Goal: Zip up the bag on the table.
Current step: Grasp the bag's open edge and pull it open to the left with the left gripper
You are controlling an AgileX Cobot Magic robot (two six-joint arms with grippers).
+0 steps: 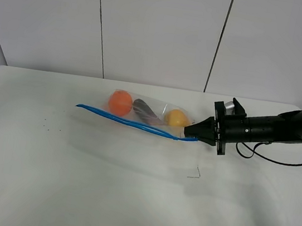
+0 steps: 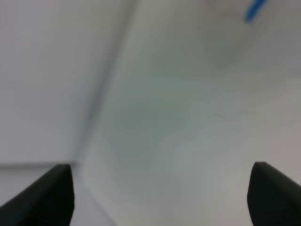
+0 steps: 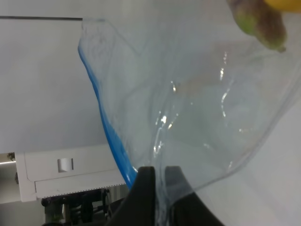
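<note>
Over the table (image 1: 128,194), right gripper (image 1: 189,133) pinches the bag (image 1: 157,108) corner at the blue zipper (image 1: 127,122) end. Left gripper (image 2: 160,167) stands spread wide, apart from the bag.

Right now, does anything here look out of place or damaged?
Nothing looks spilled or broken. The right gripper pinches one end of the bag. The only oddity is a thin, bent dark mark on the table, nearer the camera than the bag.
</note>
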